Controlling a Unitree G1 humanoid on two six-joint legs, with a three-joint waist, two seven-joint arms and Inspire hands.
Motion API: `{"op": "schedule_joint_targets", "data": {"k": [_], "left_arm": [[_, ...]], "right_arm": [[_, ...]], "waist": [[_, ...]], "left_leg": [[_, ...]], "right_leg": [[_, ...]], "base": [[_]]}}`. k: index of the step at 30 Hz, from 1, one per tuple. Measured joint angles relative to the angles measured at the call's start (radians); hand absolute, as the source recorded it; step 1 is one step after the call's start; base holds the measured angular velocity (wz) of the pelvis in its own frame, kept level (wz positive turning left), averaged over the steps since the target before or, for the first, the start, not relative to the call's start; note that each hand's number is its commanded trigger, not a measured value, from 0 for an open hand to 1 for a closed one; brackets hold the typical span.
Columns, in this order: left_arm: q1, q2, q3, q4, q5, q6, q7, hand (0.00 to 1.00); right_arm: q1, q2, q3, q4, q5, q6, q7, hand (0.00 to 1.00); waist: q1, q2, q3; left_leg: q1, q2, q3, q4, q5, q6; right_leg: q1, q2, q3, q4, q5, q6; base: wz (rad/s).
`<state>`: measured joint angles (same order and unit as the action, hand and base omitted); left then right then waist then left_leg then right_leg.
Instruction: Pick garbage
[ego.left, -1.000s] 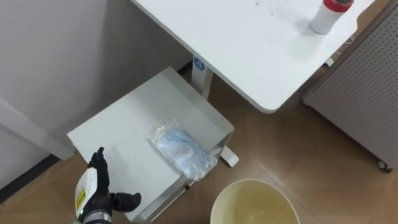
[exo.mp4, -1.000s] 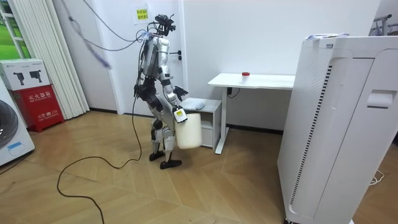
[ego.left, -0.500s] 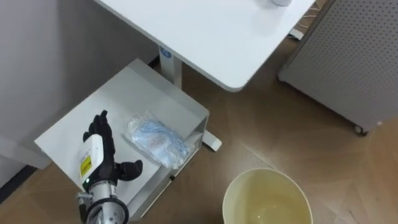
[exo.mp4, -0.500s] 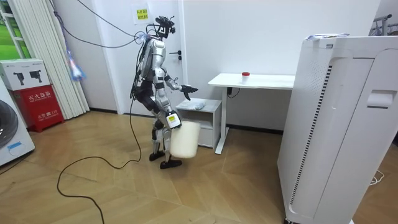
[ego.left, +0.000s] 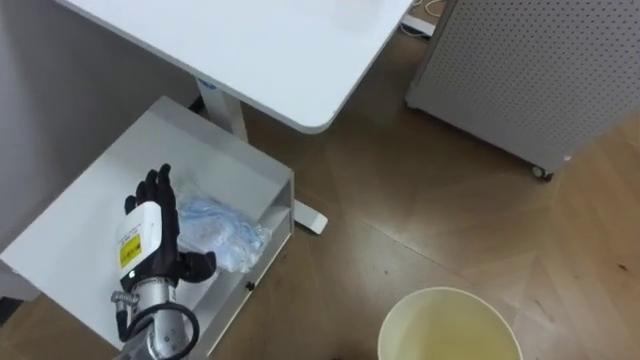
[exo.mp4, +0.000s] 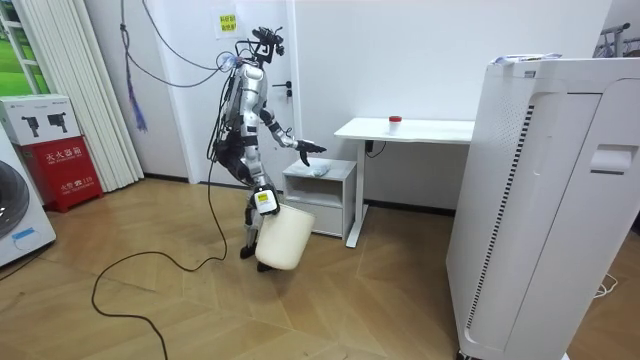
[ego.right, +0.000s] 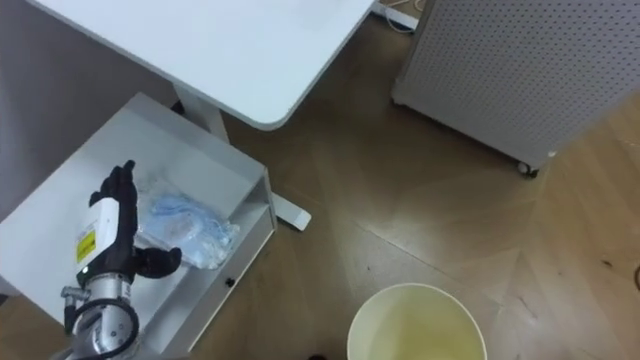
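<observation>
Crumpled clear plastic bag (ego.left: 228, 230) with something pale blue bunched inside, lying on the white cabinet top (ego.left: 70, 250), just off the thumb side of the left robot hand (ego.left: 150, 235). Judged light, soft and slack: likely to fold and sag rather than lift as one piece. Film probably slippery, so apt to slide out of a shallow pinch or skate along the smooth top if pushed sideways. Nothing fragile about it, by the look. Best taken at the thick bunched middle, film and contents gathered together, not at the thin loose edge nearest the cabinet's front lip, beyond the thumb.

Left robot hand spread wide and holding nothing, fingers (ego.left: 155, 190) straight and pointing away from the body, thumb stuck out toward the bag. Overlaps the bag's near edge in the eye views; touching or hovering, impossible to tell.

Farther out past the thumb and lower, down on the wood floor side, a cream bin (ego.left: 450, 325) with its mouth open upward, well apart from the bag. In the room view, carried low by the right robot hand (exo.mp4: 262, 199) at the rim; how that one holds it, impossible to tell.

Beyond the fingertips, a white desk (ego.left: 230, 40); past that, a grey perforated panel (ego.left: 530, 70) on wheels.
</observation>
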<state>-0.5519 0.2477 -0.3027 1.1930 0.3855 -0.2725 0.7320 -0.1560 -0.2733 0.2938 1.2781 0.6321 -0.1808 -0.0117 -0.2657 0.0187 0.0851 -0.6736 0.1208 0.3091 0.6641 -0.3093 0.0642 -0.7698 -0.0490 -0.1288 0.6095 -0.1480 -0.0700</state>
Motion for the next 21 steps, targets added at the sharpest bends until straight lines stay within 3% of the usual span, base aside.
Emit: {"op": "schedule_joint_targets", "data": {"k": [7, 10, 20, 21], "left_arm": [[-0.013, 0.005, -0.077, 0.062, 0.002, 0.029, -0.043, 0.00], [-0.015, 0.011, -0.104, 0.090, 0.001, 0.064, -0.105, 0.00], [-0.028, 0.017, -0.102, 0.108, 0.022, 0.102, -0.194, 0.00], [-0.032, 0.018, -0.102, 0.116, 0.024, 0.102, -0.197, 0.53]], "right_arm": [[-0.002, -0.001, 0.000, -0.017, 0.000, 0.008, 0.002, 1.00], [-0.001, -0.006, 0.000, -0.039, -0.001, 0.018, 0.003, 1.00], [0.002, -0.006, 0.000, -0.073, -0.002, 0.049, -0.011, 1.00], [0.002, -0.005, 0.000, -0.075, -0.002, 0.050, -0.016, 1.00]], "waist": [[-0.007, 0.001, 0.0010], [-0.015, 0.001, 0.0016], [-0.026, 0.000, 0.0022], [-0.026, -0.001, 0.0022]], "left_leg": [[-0.033, 0.007, 0.006, 0.014, -0.003, -0.007], [-0.053, 0.007, 0.017, 0.027, -0.006, -0.009], [-0.086, 0.028, 0.019, 0.066, -0.018, -0.019], [-0.086, 0.028, 0.018, 0.069, -0.018, -0.019]], "right_leg": [[-0.041, 0.006, 0.008, 0.023, -0.006, -0.011], [-0.074, 0.005, 0.022, 0.048, -0.012, -0.013], [-0.105, 0.017, 0.023, 0.076, -0.017, -0.026], [-0.106, 0.017, 0.023, 0.080, -0.019, -0.027]], "base": [[-0.03], [-0.06], [-0.03], [0.00]]}}
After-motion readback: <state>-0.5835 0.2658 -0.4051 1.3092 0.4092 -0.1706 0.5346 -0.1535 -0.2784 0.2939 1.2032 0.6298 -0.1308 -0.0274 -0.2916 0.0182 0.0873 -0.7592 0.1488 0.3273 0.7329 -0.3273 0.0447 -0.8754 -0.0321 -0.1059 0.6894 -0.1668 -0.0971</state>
